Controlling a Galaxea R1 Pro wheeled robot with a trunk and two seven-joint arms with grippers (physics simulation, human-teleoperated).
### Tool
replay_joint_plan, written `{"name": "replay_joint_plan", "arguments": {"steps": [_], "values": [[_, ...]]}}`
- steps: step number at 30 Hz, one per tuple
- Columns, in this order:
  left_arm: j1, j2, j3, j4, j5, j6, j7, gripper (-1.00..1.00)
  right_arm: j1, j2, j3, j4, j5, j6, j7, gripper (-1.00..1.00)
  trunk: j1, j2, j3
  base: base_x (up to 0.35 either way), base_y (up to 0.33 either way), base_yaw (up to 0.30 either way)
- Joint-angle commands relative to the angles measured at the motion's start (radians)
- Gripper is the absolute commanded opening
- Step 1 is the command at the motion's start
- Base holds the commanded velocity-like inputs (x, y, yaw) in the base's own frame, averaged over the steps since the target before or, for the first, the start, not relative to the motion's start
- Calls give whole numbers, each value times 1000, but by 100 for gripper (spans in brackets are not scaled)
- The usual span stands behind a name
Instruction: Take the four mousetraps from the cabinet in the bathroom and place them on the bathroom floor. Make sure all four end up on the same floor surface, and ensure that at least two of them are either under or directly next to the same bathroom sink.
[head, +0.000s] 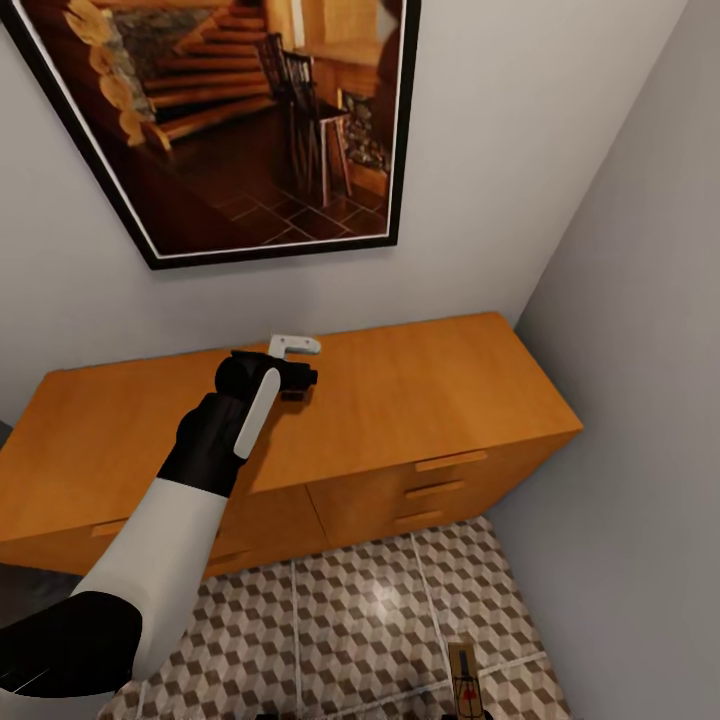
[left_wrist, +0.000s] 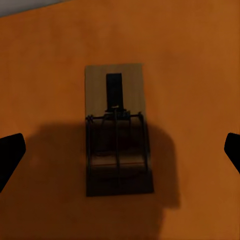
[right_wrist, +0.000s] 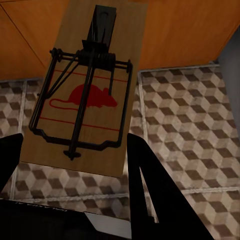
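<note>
One mousetrap (left_wrist: 117, 130), a tan board with a black wire spring, lies flat on the orange-brown cabinet (head: 420, 390). My left gripper (left_wrist: 120, 155) hovers directly above it, open, with a black fingertip at each side and clear of the board. In the head view the left gripper (head: 298, 383) is over the middle of the cabinet top. My right gripper (right_wrist: 75, 170) is shut on a second mousetrap (right_wrist: 92, 85) with a red mouse mark, held above the bathroom floor (right_wrist: 185, 110). That held mousetrap (head: 465, 685) shows low in the head view. The bathroom sink is out of view.
A large framed picture (head: 240, 120) hangs on the wall above the cabinet. A grey wall (head: 640, 420) closes the right side, close to the cabinet's end. The drawer handles (head: 450, 461) face the cube-patterned tiles (head: 350, 620) in front.
</note>
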Motion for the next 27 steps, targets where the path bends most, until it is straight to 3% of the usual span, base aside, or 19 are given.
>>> {"name": "replay_joint_plan", "arguments": {"steps": [1, 15, 27], "values": [[-1, 0, -1, 0, 10, 3, 10, 100, 0, 0, 6, 0, -12, -3, 9, -100, 0, -2, -3, 0, 0, 0], [-1, 1, -1, 14, 10, 3, 10, 100, 0, 0, 6, 0, -12, -3, 10, -100, 0, -2, -23, 0, 0, 0], [1, 2, -1, 34, 10, 2, 10, 100, 0, 0, 6, 0, -12, -3, 10, -100, 0, -2, -26, 0, 0, 0]]}}
